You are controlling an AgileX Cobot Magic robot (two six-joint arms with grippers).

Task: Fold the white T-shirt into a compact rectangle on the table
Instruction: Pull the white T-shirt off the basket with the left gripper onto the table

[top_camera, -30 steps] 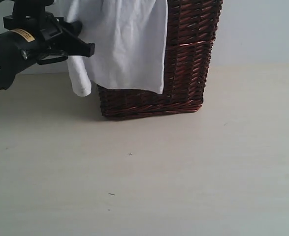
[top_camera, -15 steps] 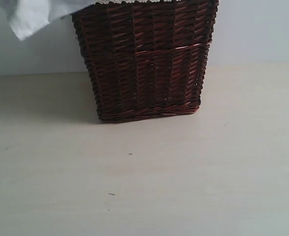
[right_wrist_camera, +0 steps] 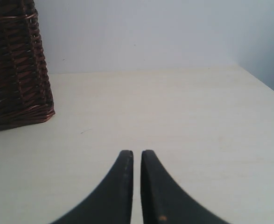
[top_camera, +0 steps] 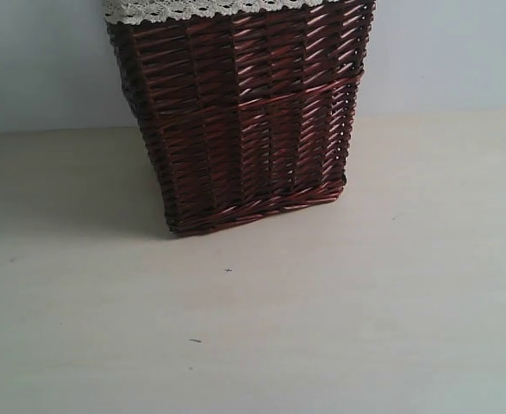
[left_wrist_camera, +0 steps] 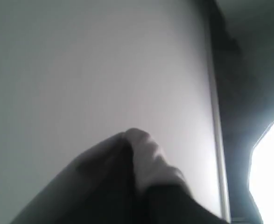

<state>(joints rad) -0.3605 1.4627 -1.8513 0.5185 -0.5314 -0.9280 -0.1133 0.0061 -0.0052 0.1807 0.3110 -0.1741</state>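
In the left wrist view, which is blurred and faces a pale wall, a bunch of the white T-shirt (left_wrist_camera: 151,164) sticks out between dark fingers, with my left gripper (left_wrist_camera: 137,151) shut on it. The exterior view shows neither the shirt nor the left arm. My right gripper (right_wrist_camera: 137,155) hangs low over the table (right_wrist_camera: 188,107), shut with only a thin slit between its fingers and nothing in them. The table (top_camera: 321,328) lies bare in front of the basket.
A dark brown wicker basket (top_camera: 244,112) with white lace trim (top_camera: 201,9) stands at the back of the table, leaning slightly, its near bottom edge slanted. The right wrist view also catches the basket (right_wrist_camera: 15,65). A pale wall rises behind the table.
The shirt that hung over the basket front went up and left out of the exterior view along with the left arm. The basket has tipped and shifted a little left.
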